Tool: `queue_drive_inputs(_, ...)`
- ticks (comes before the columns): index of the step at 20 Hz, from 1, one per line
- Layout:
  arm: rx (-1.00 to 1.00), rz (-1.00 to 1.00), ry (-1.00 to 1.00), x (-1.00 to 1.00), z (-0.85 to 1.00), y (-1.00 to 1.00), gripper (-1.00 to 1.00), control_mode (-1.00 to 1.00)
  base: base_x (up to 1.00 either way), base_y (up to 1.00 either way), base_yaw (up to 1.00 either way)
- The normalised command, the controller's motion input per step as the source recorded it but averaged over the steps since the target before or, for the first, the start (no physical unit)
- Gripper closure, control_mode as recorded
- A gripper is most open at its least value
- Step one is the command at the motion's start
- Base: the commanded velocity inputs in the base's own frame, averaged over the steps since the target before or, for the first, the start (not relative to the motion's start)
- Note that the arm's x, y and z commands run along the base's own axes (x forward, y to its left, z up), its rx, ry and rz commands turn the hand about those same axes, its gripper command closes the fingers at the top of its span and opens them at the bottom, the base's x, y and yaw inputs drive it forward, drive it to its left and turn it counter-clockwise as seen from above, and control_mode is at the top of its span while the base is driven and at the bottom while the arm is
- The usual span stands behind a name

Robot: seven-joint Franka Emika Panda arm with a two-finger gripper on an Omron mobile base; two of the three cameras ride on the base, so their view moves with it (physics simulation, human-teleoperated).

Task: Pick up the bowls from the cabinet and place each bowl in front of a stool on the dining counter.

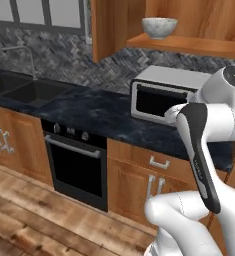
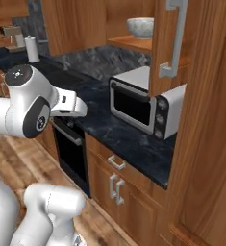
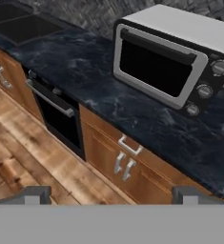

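Bowl [image 1: 159,27]: round, grey-white marbled, upright on cabinet [image 1: 189,45] shelf; seemingly empty.

1 bowl [image 1: 159,27] sits on the open shelf of the cabinet [image 1: 189,46], up on the far wall. Below it, a toaster oven [image 1: 161,95] stands on the tabletop [image 1: 89,112], toward its right. The sink [image 1: 26,90] is set into the tabletop at the far left. An oven [image 1: 76,165] sits under the tabletop between them, with drawer cabinets [image 1: 149,182] just to its right. The floor [image 1: 39,225] lies nearest.
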Motion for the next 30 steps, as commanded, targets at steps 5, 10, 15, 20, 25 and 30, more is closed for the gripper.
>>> queue_drive_inputs(5, 0.00, 0.00, 0.00, 0.00, 0.00, 0.00, -1.00, 1.00, 0.51, 0.10, -0.43)
queue_drive_inputs(10, 0.00, 0.00, 0.00, 0.00, 0.00, 0.00, -1.00, 1.00, 0.56, 0.34, -0.42)
queue_drive_inputs(15, 0.00, 0.00, 0.00, 0.00, 0.00, 0.00, -1.00, 1.00, 0.43, 0.40, -0.40)
queue_drive_inputs(20, 0.00, 0.00, 0.00, 0.00, 0.00, 0.00, -1.00, 1.00, 0.20, 0.40, -0.41)
queue_drive_inputs(25, 0.00, 0.00, 0.00, 0.00, 0.00, 0.00, -1.00, 1.00, 0.03, 0.47, -0.36)
queue_drive_inputs(30, 0.00, 0.00, 0.00, 0.00, 0.00, 0.00, -1.00, 1.00, 0.00, 0.71, -0.23)
